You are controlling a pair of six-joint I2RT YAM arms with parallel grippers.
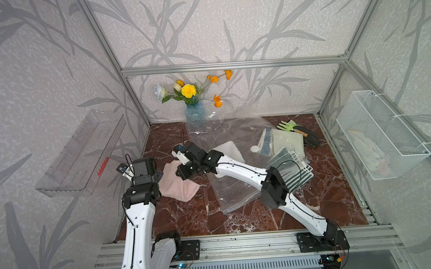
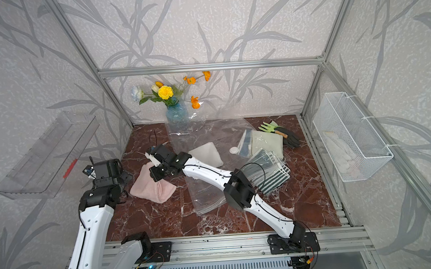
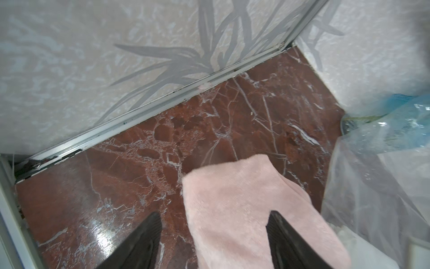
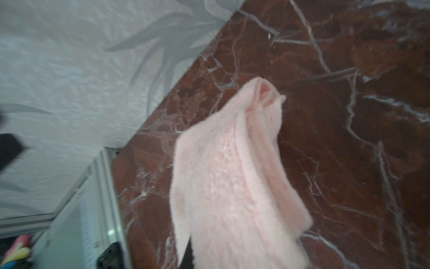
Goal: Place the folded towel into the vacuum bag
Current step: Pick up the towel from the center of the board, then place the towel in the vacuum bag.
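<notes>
Since the right pincer [image 1: 178, 171] is closed on the far corner of the folded towel [image 1: 176, 187], with pink pile hanging from its jaws in the right wrist view, the transfer falls to the right arm. The towel sits at the left side of the desk [image 1: 189, 218], one corner raised and the rest resting on the surface. The vacuum bag [image 1: 229, 193] lies to the robot's right of the towel, close beside it; whether the two touch cannot be told. The bag's long axis runs on a slant from the vase [image 1: 195, 116] at the back wall toward the front rail. The ribbed strip at its near end appears to be the zip-seal mouth, so the towel probably has to travel rightward and toward that near end before entering. The left pincer [image 3: 215, 213] stands well open astride the towel's edge, one finger over bare desk and one over the pile, gripping nothing. Obstructions: the right forearm lies directly across the bag, and the mouth looks flat rather than held open. A pale folded cloth [image 1: 229, 149] and the white valve cap [image 1: 255, 149] sit at the bag's middle. Striped towels [image 1: 295, 171], a cream cloth [image 1: 287, 138] and a glove [image 1: 310, 138] lie beyond it to the right.
</notes>
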